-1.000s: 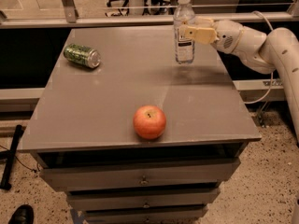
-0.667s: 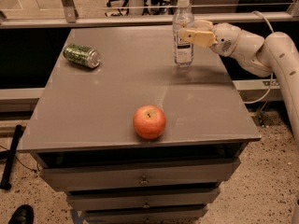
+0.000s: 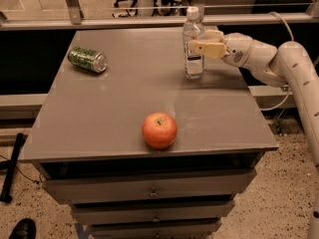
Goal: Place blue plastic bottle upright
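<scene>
My pincer [image 3: 197,41] sat at about one o'clock from the middle of the grey surface [image 3: 124,103], reaching in from the three o'clock side on the end of my white arm [image 3: 279,63]. It was closed around the blue plastic bottle [image 3: 193,66], high on its body. The near finger [image 3: 202,48] lay flat across the bottle's front, and the far one showed just behind it at the bottle's three o'clock side. The bottle stood between the two with no gap that I could make out. The bottle itself was upright, its base resting on the surface near the far edge and its white cap [image 3: 193,11] pointing to twelve o'clock. Its pale label with dark print sat below my grip. At about ten o'clock from the surface's middle, well apart from the bottle, a green can [image 3: 87,59] lay on its side with its silver end turned towards four o'clock. At six o'clock, near the front edge, a red-orange apple [image 3: 159,130] sat with its stem dimple up, well apart from both the can and the bottle. Below the front edge of the surface I could see a stack of grey drawers [image 3: 149,188] with small knobs. A speckled floor [image 3: 279,193] spread out at the five o'clock side.
</scene>
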You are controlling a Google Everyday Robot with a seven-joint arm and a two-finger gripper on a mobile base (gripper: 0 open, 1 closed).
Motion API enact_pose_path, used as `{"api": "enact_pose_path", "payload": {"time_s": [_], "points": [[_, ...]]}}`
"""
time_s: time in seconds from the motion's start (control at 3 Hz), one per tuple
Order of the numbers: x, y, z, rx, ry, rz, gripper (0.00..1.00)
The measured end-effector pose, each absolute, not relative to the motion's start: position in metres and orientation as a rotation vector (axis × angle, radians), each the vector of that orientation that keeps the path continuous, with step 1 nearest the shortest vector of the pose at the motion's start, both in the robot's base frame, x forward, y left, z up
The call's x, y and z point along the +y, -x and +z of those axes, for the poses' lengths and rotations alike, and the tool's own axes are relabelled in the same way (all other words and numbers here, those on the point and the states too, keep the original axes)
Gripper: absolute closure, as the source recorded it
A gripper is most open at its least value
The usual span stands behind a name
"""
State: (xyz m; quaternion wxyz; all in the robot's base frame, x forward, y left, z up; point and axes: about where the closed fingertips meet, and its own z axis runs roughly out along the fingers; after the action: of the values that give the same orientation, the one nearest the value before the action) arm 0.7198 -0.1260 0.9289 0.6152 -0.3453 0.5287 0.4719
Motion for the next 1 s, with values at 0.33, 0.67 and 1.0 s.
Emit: {"api": "enact_pose_path", "payload": {"time_s": [0.33, 0.67, 1.0], "points": [[-0.1259, -0.7207, 0.9202, 1.223, 0.807, 1.096, 0.84], [-0.1299, -0.7209, 0.913, 1.24, 0.807, 1.095, 0.61], [-0.1299, -0.7209, 0.9145, 1.24, 0.807, 1.095, 0.38]]}}
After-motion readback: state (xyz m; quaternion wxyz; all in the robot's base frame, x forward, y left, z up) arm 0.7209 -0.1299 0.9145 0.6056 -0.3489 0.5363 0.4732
